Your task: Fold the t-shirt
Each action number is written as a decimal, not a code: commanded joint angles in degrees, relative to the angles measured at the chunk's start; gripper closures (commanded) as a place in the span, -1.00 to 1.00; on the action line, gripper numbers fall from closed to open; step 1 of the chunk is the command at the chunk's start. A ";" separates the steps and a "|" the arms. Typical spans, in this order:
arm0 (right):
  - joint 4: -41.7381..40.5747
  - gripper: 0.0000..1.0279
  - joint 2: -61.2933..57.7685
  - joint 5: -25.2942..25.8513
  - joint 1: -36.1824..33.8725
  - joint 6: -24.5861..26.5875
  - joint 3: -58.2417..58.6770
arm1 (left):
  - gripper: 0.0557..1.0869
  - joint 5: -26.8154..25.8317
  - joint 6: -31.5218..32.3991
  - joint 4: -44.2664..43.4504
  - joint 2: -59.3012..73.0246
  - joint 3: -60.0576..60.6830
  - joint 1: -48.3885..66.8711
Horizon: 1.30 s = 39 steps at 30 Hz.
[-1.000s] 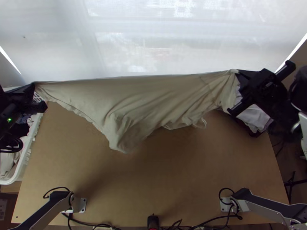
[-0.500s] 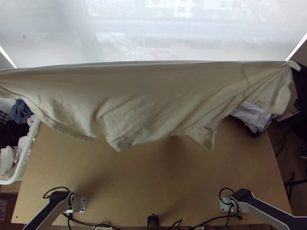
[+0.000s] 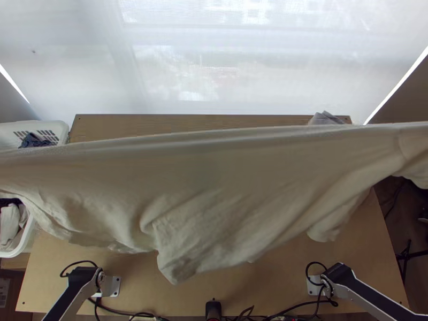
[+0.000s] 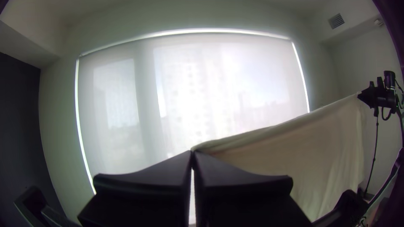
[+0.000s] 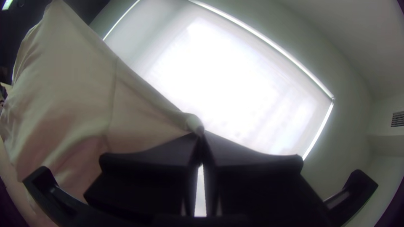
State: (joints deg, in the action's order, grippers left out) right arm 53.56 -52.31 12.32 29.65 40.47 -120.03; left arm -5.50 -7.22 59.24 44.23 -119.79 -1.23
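T-shirt point(image 3: 203, 187), pulled wide above the table point(image 3: 267, 291)

Stretched from 9 to 3 o'clock in the top view, with a taut upper edge and loose folds drooping toward 6. Pinched at opposite ends between pressed-together fingertips of left gripper point(image 4: 192, 153) and right gripper point(image 5: 200, 133)

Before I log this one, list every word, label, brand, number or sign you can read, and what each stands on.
None can be read.
Pale label, apparently on a brown box, lower left: too small to read.
T-shirt: no print I can make out.
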 commanded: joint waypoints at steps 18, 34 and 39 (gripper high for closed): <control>-27.90 0.95 9.07 -6.08 0.50 -6.72 65.89 | 0.93 -6.37 -4.03 -10.73 -6.26 60.81 -0.44; -48.90 0.95 -28.72 -13.37 -12.16 -4.52 54.46 | 0.93 3.65 -3.85 -46.85 23.71 61.25 -0.87; -51.01 0.95 -40.06 -13.63 -14.27 -4.52 46.90 | 0.93 6.38 -3.94 -51.60 33.56 57.21 -1.14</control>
State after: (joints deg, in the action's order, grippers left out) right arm 6.50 -77.65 -0.80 18.57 35.86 -64.99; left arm -2.35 -11.18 15.55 65.25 -58.96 -2.00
